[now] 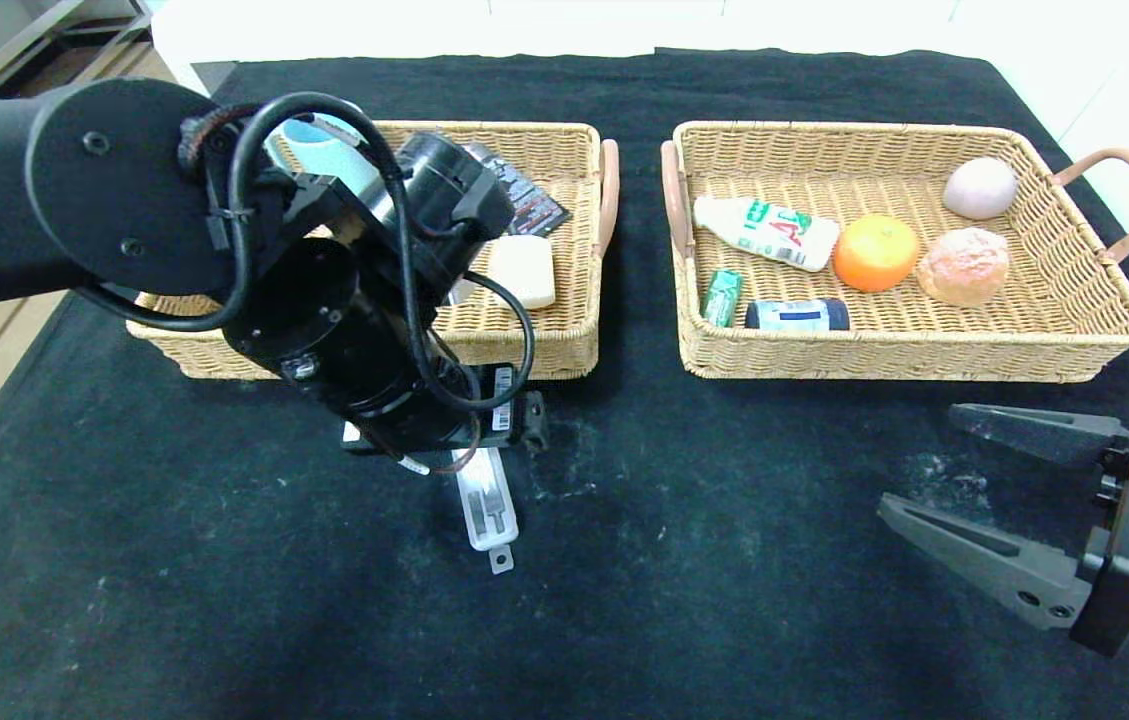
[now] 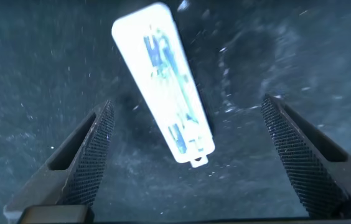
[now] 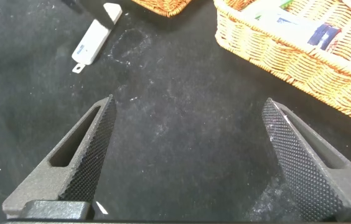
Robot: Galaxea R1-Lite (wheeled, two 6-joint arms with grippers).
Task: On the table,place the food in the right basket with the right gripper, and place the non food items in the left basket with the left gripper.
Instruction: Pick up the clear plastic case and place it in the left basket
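The long narrow white plastic case (image 1: 487,508) lies on the black table (image 1: 224,600) in front of the left basket (image 1: 524,358). My left gripper (image 2: 188,102) hangs open right above the case (image 2: 163,81), one finger on each side and clear of it; in the head view the arm hides the fingers. The white soap-like block (image 1: 522,270) lies in the left basket. The right basket (image 1: 924,355) holds the orange (image 1: 876,252), green gum pack (image 1: 721,297), dark blue jar (image 1: 797,314) and bun (image 1: 964,265). My right gripper (image 1: 919,458) is open and empty in front of that basket.
The right basket also holds a white bottle (image 1: 767,232) and a pale round ball (image 1: 980,188). A dark packet (image 1: 524,200) lies in the left basket, and my left arm hides much of that basket. The right wrist view shows the case (image 3: 91,43) and the right basket's wall (image 3: 300,62).
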